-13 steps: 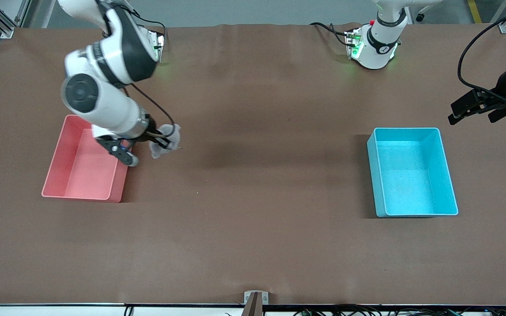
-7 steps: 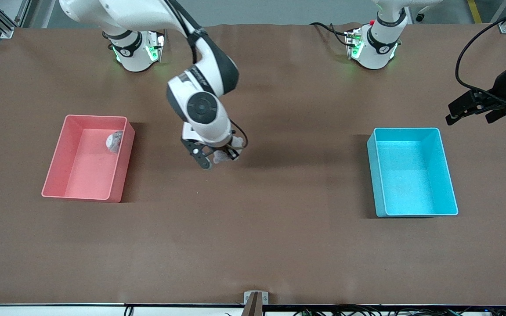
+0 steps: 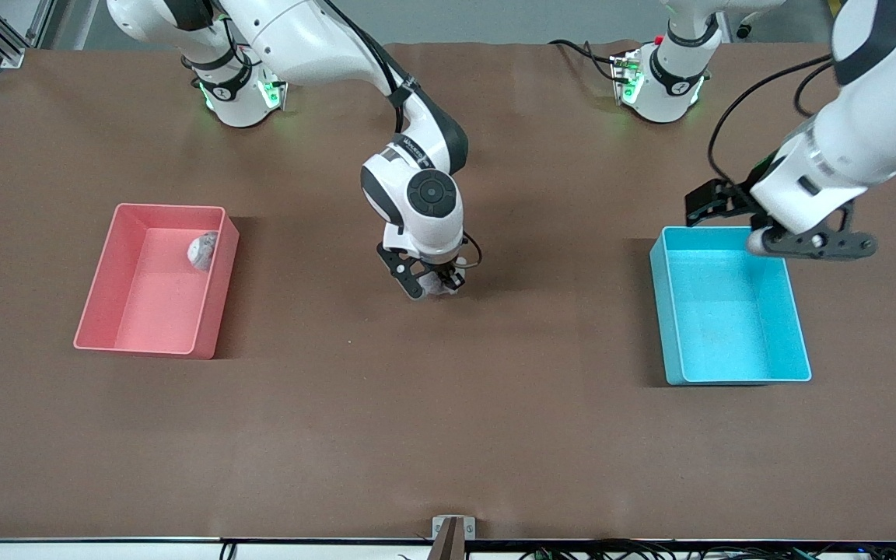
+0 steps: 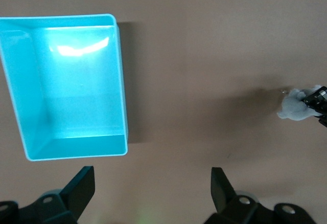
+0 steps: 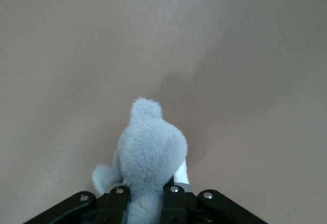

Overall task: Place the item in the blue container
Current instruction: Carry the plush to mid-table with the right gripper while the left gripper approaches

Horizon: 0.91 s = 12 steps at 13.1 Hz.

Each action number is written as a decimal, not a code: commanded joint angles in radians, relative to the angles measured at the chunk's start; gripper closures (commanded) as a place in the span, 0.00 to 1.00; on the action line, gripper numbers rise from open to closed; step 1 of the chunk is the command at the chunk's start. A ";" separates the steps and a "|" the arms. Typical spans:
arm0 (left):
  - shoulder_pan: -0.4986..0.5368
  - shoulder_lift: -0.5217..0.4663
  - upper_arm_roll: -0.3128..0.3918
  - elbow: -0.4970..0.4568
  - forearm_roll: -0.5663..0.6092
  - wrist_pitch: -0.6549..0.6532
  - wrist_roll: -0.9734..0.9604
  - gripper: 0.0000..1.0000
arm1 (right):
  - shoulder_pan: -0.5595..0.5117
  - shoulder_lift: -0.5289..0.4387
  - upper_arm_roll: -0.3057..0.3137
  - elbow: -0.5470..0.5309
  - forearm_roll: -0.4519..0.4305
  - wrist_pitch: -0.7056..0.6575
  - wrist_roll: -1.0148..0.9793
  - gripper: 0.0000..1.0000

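Gripping a grey plush toy [image 5: 149, 155], the right hand [image 3: 431, 285] hangs over bare table, well apart from the blue container [image 3: 794, 327].

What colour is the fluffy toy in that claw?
Pale grey-blue plush toy, seen best in the right wrist view.

White arms [image 3: 308, 35] — black joints, black cables, green base lights.
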 commanded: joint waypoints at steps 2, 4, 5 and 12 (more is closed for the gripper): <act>-0.050 0.092 -0.001 0.015 -0.014 0.076 -0.092 0.00 | 0.026 0.035 -0.012 0.001 -0.029 0.020 0.039 0.93; -0.079 0.124 -0.001 0.015 -0.016 0.107 -0.114 0.00 | 0.037 0.060 -0.012 0.002 -0.027 0.053 0.039 0.86; -0.099 0.145 -0.001 0.015 -0.014 0.131 -0.143 0.00 | 0.037 0.071 -0.010 0.002 -0.027 0.064 0.039 0.71; -0.167 0.245 -0.001 0.015 -0.008 0.272 -0.284 0.00 | 0.011 0.051 -0.013 0.011 -0.106 0.054 -0.070 0.00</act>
